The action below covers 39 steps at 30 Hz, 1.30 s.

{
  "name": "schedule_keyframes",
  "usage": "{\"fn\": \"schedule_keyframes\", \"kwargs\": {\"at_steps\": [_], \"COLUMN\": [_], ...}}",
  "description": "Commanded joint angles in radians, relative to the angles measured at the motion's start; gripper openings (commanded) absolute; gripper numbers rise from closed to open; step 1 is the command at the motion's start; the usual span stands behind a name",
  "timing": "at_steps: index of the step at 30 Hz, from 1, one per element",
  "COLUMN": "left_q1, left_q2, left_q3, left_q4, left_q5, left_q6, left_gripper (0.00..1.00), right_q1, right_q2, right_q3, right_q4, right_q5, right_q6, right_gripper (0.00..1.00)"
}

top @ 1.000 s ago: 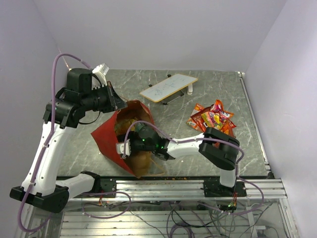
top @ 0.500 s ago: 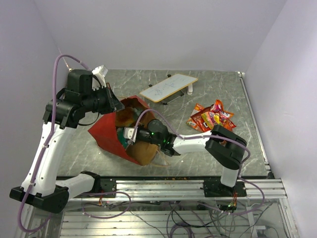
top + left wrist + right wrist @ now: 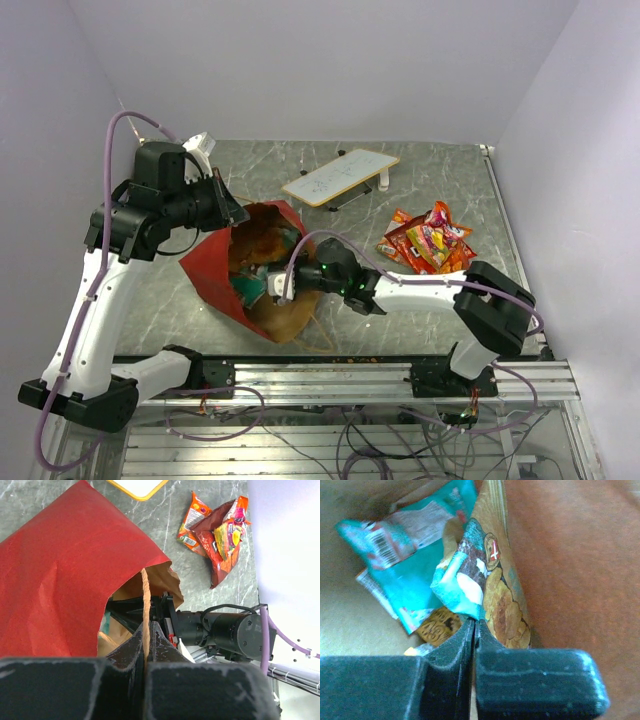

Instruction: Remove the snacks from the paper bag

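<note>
Grey marbled desk (image 3: pixel 440 175), with the paper bag (image 3: pixel 208 280) lying on its side, mouth open towards my right arm. My left jaws are pinched on the string handle (image 3: pixel 145 605) at the bag's rim. My right jaws sit inside the bag, pressed together on the near corner of a teal cookie packet (image 3: pixel 485 590), whose long axis runs straight ahead, deeper into the bag. I judge the pull goes straight back out, towards the snack pile (image 3: pixel 432 240) right of the bag.

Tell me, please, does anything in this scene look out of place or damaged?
The paper bag does not stand upright: it lies tipped on the table, its mouth creased and held open by the left gripper. The right gripper pinches a teal and brown packet inside. No tear shows.
</note>
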Motion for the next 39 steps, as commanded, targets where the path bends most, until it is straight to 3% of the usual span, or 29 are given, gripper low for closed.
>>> {"fn": "schedule_keyframes", "kwargs": {"at_steps": [1,5,14,19,21,23,28,30,31,32,39], "left_q1": [-0.003,-0.003,-0.003,-0.002,-0.003,-0.003,-0.002,-0.001,-0.003,-0.001,0.000], "left_q2": [-0.014,0.001,0.029,0.051,0.055,0.058,0.064,0.062,0.061,0.061,0.077], "left_q3": [0.028,0.045,0.066,0.081,0.084,0.088,0.092,0.090,0.088,0.086,0.096], "left_q4": [0.002,0.002,-0.004,-0.011,-0.010,-0.009,-0.015,-0.013,-0.009,-0.005,0.014], "left_q5": [-0.025,-0.007,0.031,0.040,0.044,0.044,0.036,0.027,0.020,0.014,-0.005], "left_q6": [0.023,0.025,0.045,0.061,0.064,0.067,0.066,0.061,0.057,0.054,0.031], "left_gripper": [0.07,0.07,0.07,0.07,0.07,0.07,0.07,0.07,0.07,0.07,0.07], "right_q1": [-0.003,-0.002,0.026,0.033,0.038,0.044,0.044,0.045,0.044,0.045,0.044], "right_q2": [-0.044,-0.019,0.087,0.118,0.134,0.151,0.149,0.123,0.102,0.079,-0.111], "right_q3": [-0.018,-0.008,0.029,0.003,0.006,-0.006,0.016,0.023,0.018,0.006,-0.037], "right_q4": [-0.198,-0.174,-0.181,-0.124,-0.098,-0.020,0.038,0.026,0.021,0.022,-0.093], "right_q5": [-0.097,-0.096,-0.048,-0.008,0.012,0.035,0.034,0.039,0.048,0.054,0.056], "right_q6": [-0.154,-0.103,-0.240,-0.296,-0.301,-0.279,-0.214,-0.178,-0.163,-0.149,-0.038], "right_gripper": [0.00,0.02,0.40,0.55,0.71,0.73,0.67,0.53,0.35,0.25,0.01]}}
